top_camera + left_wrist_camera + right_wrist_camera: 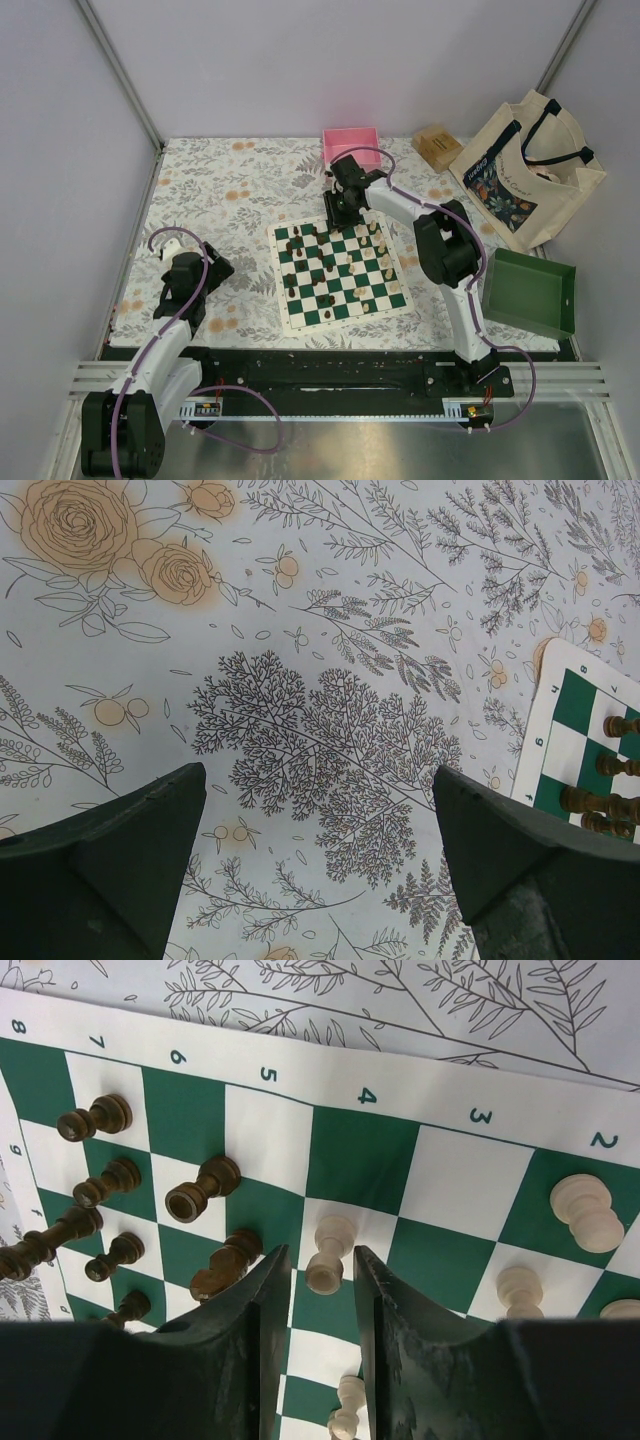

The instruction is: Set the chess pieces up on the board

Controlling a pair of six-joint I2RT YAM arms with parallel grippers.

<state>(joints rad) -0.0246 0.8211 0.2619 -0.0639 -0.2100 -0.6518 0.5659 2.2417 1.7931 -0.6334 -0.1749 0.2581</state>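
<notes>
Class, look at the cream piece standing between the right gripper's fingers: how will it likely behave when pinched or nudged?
The cream piece looks tall on a small round base, so a sideways nudge would probably tip it. It seems rigid turned wood, probably light. Its rounded, waisted sides may slip in the right gripper unless pinched squarely.

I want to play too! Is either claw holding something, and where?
The left gripper holds nothing. The right gripper straddles a small cream wooden pawn at its sides; an actual pinch cannot be told.
</notes>
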